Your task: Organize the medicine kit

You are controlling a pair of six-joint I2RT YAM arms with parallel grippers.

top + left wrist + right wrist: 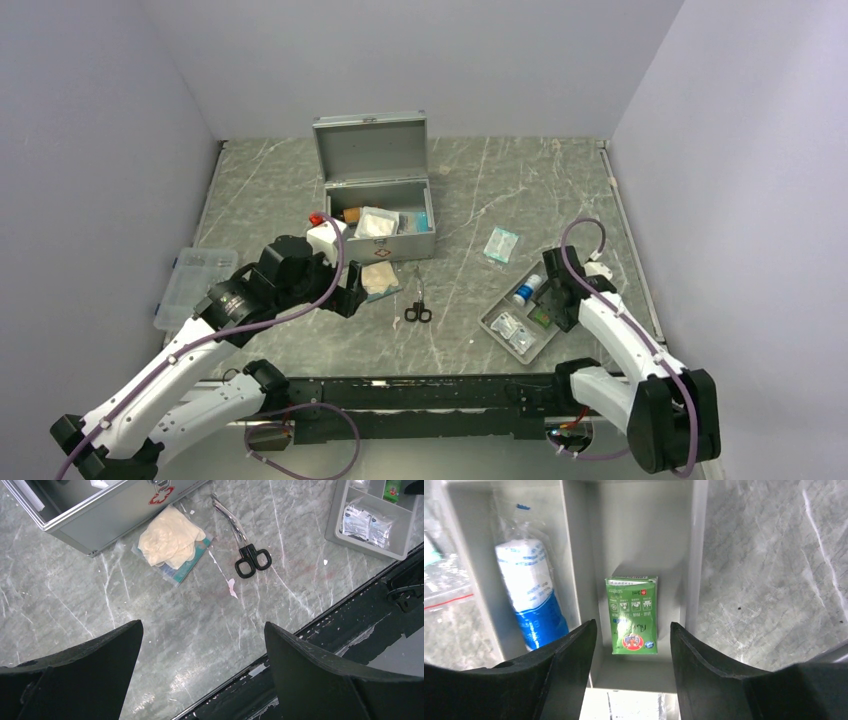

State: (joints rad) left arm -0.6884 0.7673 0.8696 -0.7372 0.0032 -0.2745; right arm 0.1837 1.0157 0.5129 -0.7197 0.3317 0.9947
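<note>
The medicine kit (383, 243) is a silver metal case standing open at the back centre, with several items inside; its front corner shows in the left wrist view (95, 520). A packet of cream gloves (378, 282) (170, 542) lies in front of it, and black-handled scissors (417, 305) (247, 547) lie to its right. My left gripper (348, 297) (202, 625) is open and empty above bare table near the front edge. My right gripper (548, 303) (633, 625) is open over the grey divided tray (487, 325) (574, 555), its fingers on either side of a green packet (632, 615).
A blue-and-white bagged roll (531, 592) fills the tray's neighbouring compartment, and wipe sachets (367, 522) lie in another. A teal sachet (501, 244) lies on the table. A clear plastic box (195, 285) sits at the left. A red item lies beside the kit.
</note>
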